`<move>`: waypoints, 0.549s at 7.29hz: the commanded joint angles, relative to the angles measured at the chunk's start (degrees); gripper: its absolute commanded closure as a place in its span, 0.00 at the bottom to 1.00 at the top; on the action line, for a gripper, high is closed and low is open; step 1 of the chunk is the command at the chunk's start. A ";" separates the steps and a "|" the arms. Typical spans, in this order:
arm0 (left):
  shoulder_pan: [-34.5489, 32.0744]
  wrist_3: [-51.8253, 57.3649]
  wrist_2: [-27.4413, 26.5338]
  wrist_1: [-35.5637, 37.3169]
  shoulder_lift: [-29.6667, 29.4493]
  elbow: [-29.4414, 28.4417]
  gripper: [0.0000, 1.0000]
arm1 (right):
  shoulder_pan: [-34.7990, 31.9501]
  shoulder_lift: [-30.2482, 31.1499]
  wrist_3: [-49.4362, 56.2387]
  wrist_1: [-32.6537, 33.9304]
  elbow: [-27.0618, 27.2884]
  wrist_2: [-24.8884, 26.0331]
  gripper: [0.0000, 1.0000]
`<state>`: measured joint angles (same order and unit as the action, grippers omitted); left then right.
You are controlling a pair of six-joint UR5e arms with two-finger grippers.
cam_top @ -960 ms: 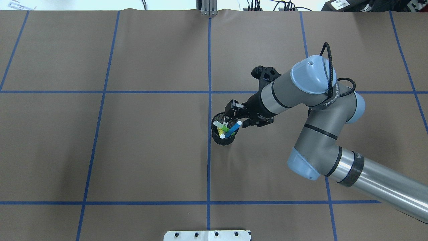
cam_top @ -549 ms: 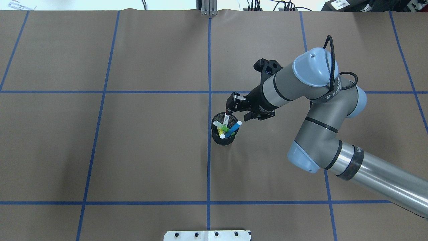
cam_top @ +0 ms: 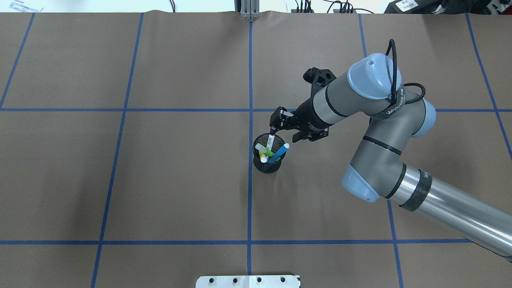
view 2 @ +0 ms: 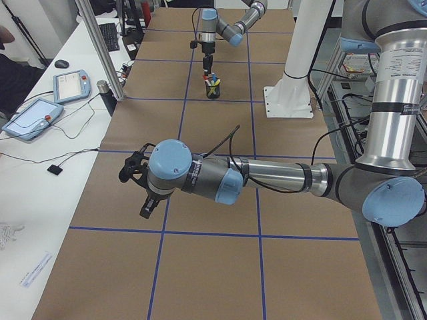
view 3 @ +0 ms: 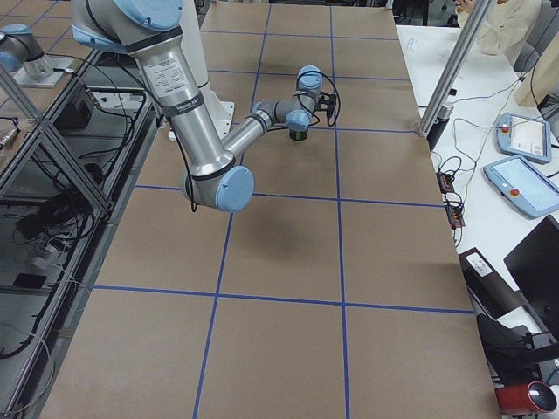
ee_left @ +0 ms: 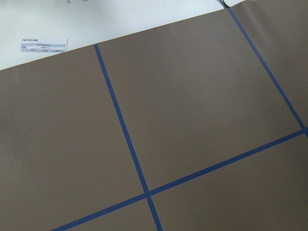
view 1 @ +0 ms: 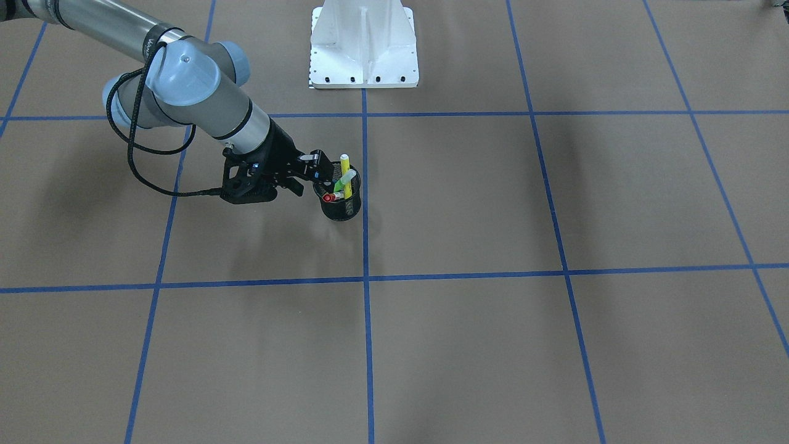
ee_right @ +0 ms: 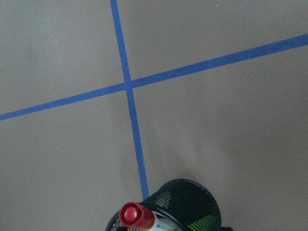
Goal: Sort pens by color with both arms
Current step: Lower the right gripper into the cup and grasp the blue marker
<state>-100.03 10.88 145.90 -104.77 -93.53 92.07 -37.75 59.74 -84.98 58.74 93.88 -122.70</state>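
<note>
Brown paper crossed by blue tape covers the worktop, and over it we see the right arm come in from the near right corner, fold sharply at the elbow and send its wrist out low toward the black mesh cup. Its right end effector is open over the top of the red-capped pen, whose white barrel slants down into the cup; the wrist camera shows the red cap standing above the rim. We find the blue pen, lime green pen and yellow pen leaning inside the same cup. The cup stands just beside the central tape line, near the middle of the worktop and well apart from all its edges and from the white pedestal, with paper spreading wide on each side. The left arm hangs stretched out above the worktop's far left end, well apart from the cup; we cannot tell how the left end effector stands.
</note>
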 commanded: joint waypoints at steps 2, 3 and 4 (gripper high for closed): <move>0.18 -0.07 -0.09 0.00 -0.24 -0.14 0.00 | 1.54 0.82 -0.27 -0.12 1.47 -0.09 0.23; 0.19 -0.15 -0.09 0.09 -0.51 -0.22 0.00 | 2.06 0.91 -0.97 -0.12 2.18 -0.09 0.21; 0.27 -0.07 -0.09 0.09 -0.51 -0.22 0.00 | 2.33 0.91 -1.41 -0.12 2.27 -0.09 0.23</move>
<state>-99.84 10.77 145.81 -104.71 -93.95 91.88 -35.89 60.57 -85.82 58.63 95.74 -122.78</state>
